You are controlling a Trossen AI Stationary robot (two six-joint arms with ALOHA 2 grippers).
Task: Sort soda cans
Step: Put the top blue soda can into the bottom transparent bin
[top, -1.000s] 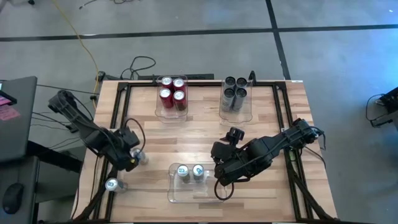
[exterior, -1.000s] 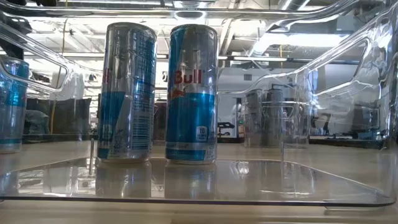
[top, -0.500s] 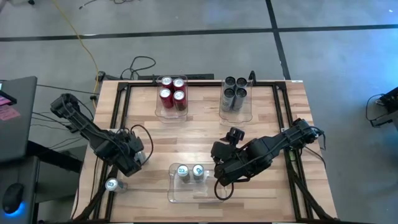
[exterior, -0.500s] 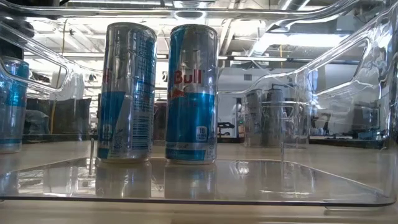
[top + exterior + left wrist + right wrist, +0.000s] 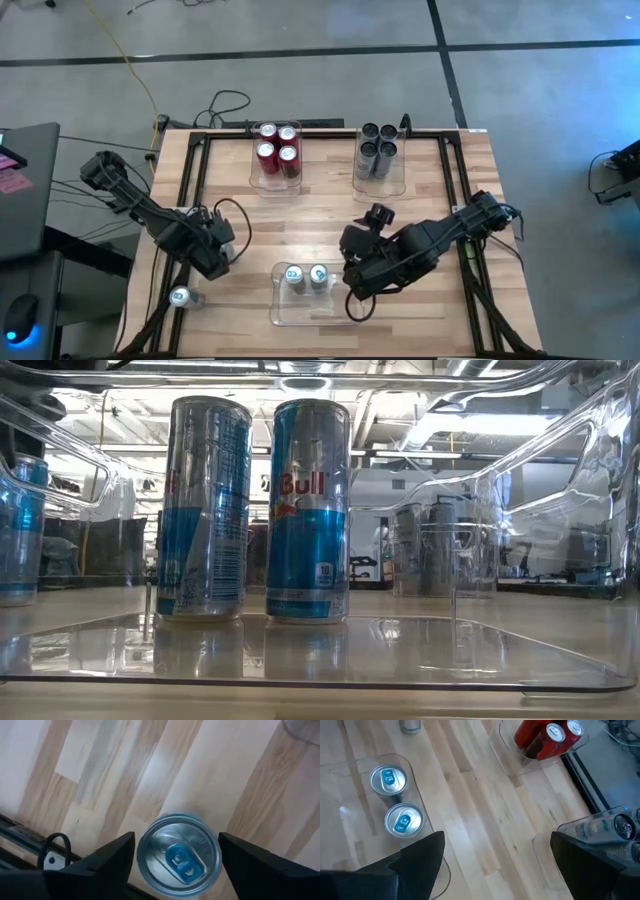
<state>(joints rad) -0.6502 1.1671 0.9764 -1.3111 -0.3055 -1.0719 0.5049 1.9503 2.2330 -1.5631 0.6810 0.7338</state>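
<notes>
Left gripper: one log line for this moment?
left gripper: straddling blue-tab can, not clamped | right gripper: open, idle beside front bin

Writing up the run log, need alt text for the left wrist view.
Looking down on a silver-topped soda can with a blue tab, standing on the light wooden table between the left gripper's two dark fingers, which flank it with small gaps on both sides. A black cable loop shows at the table's edge.

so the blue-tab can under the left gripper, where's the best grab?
Take the can across its round side wall just below the silver top, coming straight down. It stands upright on the table, and the left gripper already has a finger on either side, both apparently clear of the wall.
</notes>
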